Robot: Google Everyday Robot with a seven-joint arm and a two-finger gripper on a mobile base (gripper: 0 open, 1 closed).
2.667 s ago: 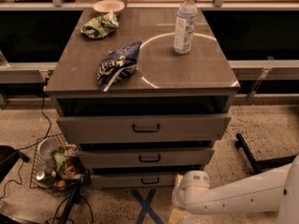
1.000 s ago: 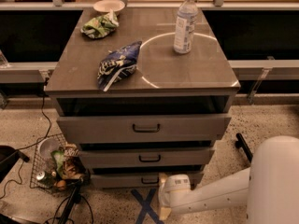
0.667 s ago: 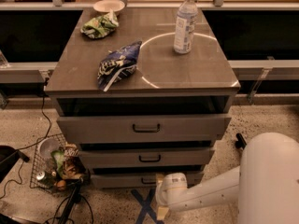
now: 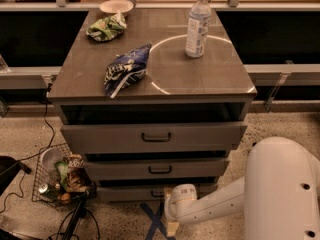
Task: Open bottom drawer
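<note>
— Tool (image 4: 172,227) first: where is it?
— Low down, at the end of the white robot arm (image 4: 215,205), right in front of the slim grey-brown bottom drawer (image 4: 127,193). Its rounded white wrist covers the middle of that drawer front, about where the dark pull sits.
— Open, closed, holding the pull?
— Open, not holding the pull; a tan tip shows below the wrist, over the crossed blue tape (image 4: 151,219) on the speckled floor.
— And the drawer itself?
— Lowest of three, just above the floor. Over it is the middle grey-brown drawer (image 4: 200,169) with a small dark handle, then the taller top drawer (image 4: 100,134) with a wider one.
— On the surface (image 4: 210,81)?
— A clear plastic water bottle (image 4: 197,24) with a white cap stands upright at the back right, inside a thin white ring marked on the top. Its pale label cannot be read. A crumpled blue and white snack bag (image 4: 125,69) lies front left; its print is not legible. A crumpled green bag (image 4: 106,28) lies at the back left, with a small pale bowl (image 4: 116,6) just behind it.
— Anything beside the cabinet?
— A wire basket (image 4: 42,189) of mixed packets and a can on the floor to the left.
</note>
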